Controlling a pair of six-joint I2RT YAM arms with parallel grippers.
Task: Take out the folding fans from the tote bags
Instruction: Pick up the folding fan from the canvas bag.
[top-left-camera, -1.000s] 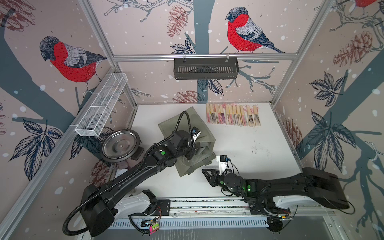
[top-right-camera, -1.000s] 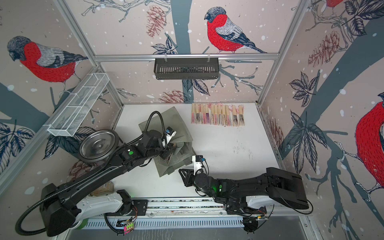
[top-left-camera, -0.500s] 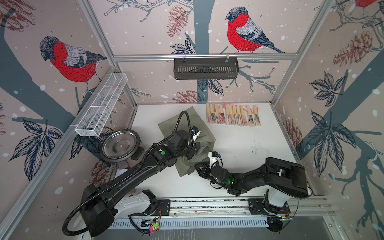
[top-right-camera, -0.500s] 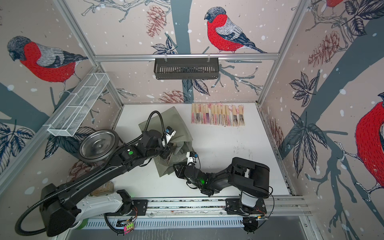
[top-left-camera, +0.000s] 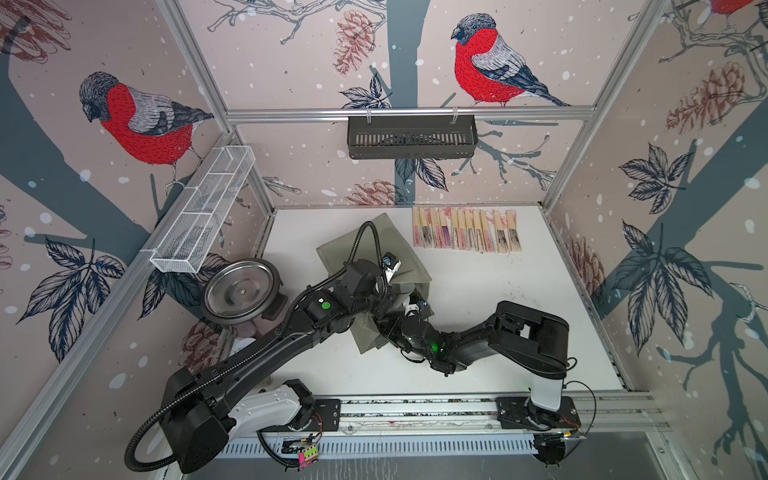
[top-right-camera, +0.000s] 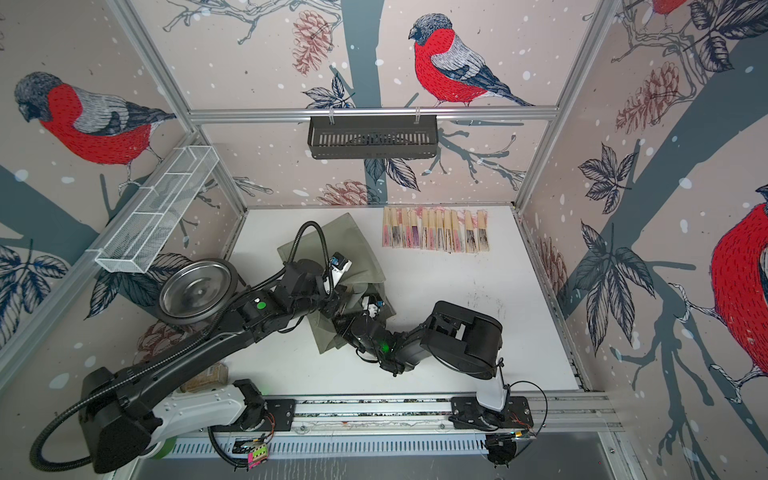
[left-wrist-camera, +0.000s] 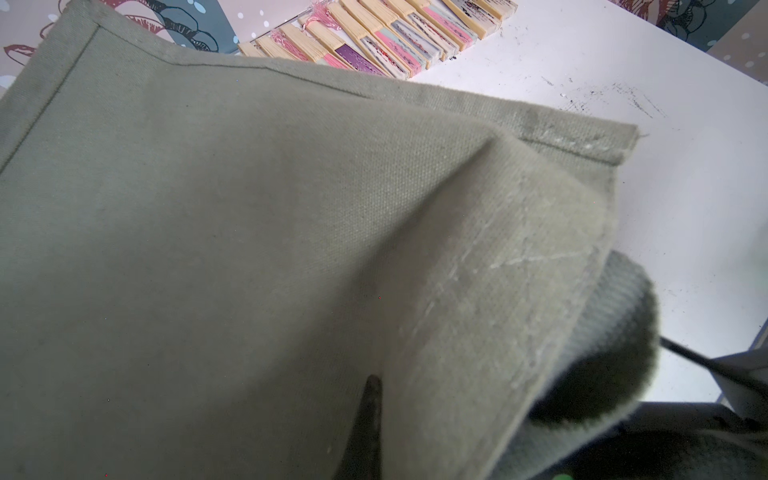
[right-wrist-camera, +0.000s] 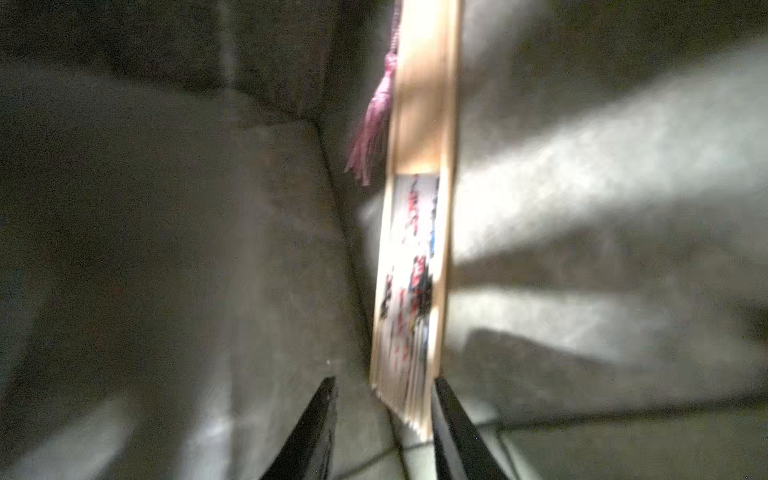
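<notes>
The olive tote bag lies on the white table, its mouth toward the front. My left gripper is shut on the bag's upper rim and holds the fabric up; only one dark fingertip shows. My right gripper is inside the bag, open. A folding fan with a pink tassel lies in there, its near end between the fingers and against one of them. From above, both grippers are hidden by the bag and wrists. Several folding fans lie in a row at the back.
A black slotted basket hangs on the back wall. A white wire-mesh tray is fixed to the left wall, with a steel bowl below it. The two arms cross close together at the bag's mouth.
My right arm has swung from the table's front to the left and reached into the bag's mouth, its jaws spreading wider. The left arm keeps its hold on the bag.
</notes>
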